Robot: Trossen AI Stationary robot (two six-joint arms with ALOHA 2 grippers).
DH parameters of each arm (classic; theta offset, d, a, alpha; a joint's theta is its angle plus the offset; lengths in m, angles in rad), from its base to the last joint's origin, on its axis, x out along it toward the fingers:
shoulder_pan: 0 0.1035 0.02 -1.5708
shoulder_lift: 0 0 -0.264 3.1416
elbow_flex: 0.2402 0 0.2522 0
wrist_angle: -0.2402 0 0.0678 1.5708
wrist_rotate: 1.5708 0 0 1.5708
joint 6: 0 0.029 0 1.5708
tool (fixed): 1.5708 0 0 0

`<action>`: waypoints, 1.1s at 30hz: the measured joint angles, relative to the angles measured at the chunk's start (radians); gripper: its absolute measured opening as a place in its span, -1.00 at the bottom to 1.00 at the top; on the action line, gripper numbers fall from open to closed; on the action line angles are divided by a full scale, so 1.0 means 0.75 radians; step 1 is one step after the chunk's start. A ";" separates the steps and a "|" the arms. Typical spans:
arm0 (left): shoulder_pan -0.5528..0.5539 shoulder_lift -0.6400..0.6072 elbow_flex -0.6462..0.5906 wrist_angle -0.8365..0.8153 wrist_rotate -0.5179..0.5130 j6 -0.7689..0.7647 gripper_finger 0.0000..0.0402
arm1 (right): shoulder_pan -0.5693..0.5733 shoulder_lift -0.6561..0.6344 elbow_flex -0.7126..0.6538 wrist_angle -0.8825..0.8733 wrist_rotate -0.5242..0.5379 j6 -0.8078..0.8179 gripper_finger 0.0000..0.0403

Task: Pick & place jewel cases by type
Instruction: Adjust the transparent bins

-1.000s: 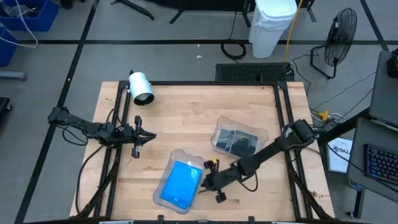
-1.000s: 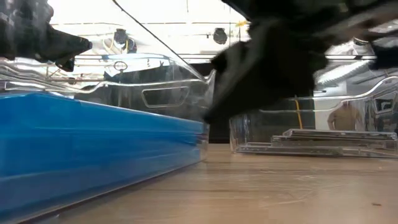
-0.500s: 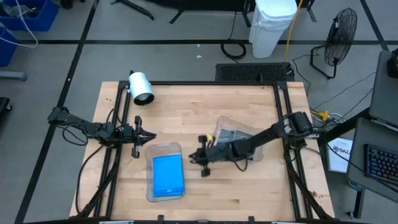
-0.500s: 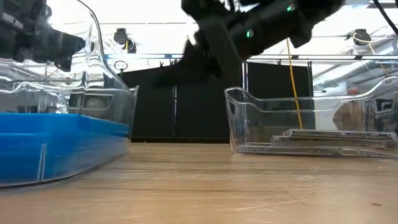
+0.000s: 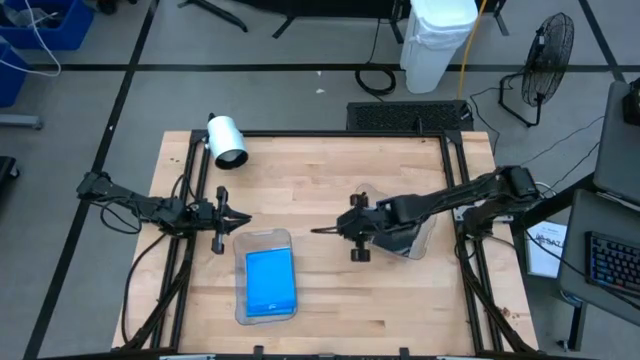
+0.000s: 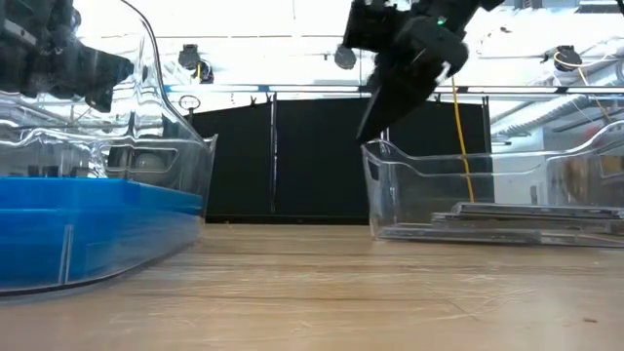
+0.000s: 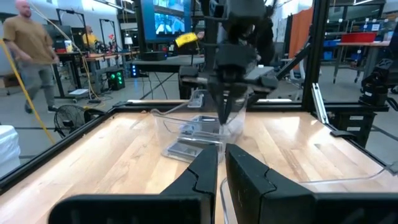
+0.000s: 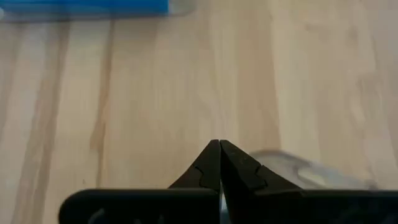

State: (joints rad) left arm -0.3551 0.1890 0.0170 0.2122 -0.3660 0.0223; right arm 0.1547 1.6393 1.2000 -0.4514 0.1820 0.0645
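Bright blue jewel cases (image 5: 270, 283) lie stacked in a clear tray (image 5: 262, 240) at the table's near middle; in the low view the blue stack (image 6: 88, 224) fills the left. Grey jewel cases (image 6: 507, 219) lie flat in a second clear tray (image 5: 420, 240) right of centre, mostly under my right arm. My right gripper (image 5: 318, 231) is shut and empty. It hangs above the table just left of that tray, raised over its rim (image 6: 363, 132). My left gripper (image 5: 246, 217) is shut and waits at the table's left, beyond the blue tray.
A white cylinder (image 5: 226, 140) lies at the table's far left corner. Bare wood (image 5: 320, 175) spans the far middle and the strip between the two trays. In the left wrist view a person (image 7: 31, 56) walks in the room beyond the table.
My right gripper has drawn back from the blue tray's right side, rising and moving toward the table's right and far side, and now hangs by the grey-case tray. Early in that second the blue tray slid left and turned square to the table, and it has stayed still since.
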 joint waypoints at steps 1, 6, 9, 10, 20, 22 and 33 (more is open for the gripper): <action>0.000 0.000 0.000 -0.002 0.000 0.000 -0.81 | -0.005 -0.019 0.000 -0.039 -0.006 0.023 -1.00; 0.000 0.001 0.000 -0.001 0.001 0.000 -0.81 | -0.033 -0.060 -0.002 -0.185 -0.003 0.094 -1.00; 0.000 0.000 0.000 0.001 0.000 0.000 -0.81 | -0.060 -0.057 -0.041 -0.170 -0.002 0.088 -1.00; 0.000 0.001 0.000 0.000 0.001 0.000 -0.81 | -0.072 -0.051 -0.052 -0.165 -0.002 0.077 -1.00; 0.000 0.001 0.000 0.001 0.001 -0.001 -0.81 | -0.257 -0.045 -0.125 -0.101 0.300 0.062 -1.00; 0.000 0.001 0.000 0.001 0.000 0.000 -0.81 | -0.294 -0.045 -0.125 -0.117 0.322 0.086 -1.00; 0.000 0.000 0.000 0.001 0.000 -0.001 -0.81 | -0.388 -0.285 -0.125 -0.451 0.451 0.152 -1.00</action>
State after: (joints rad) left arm -0.3553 0.1890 0.0170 0.2127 -0.3660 0.0219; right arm -0.1364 1.4253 1.1065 -0.7897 0.5204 0.1784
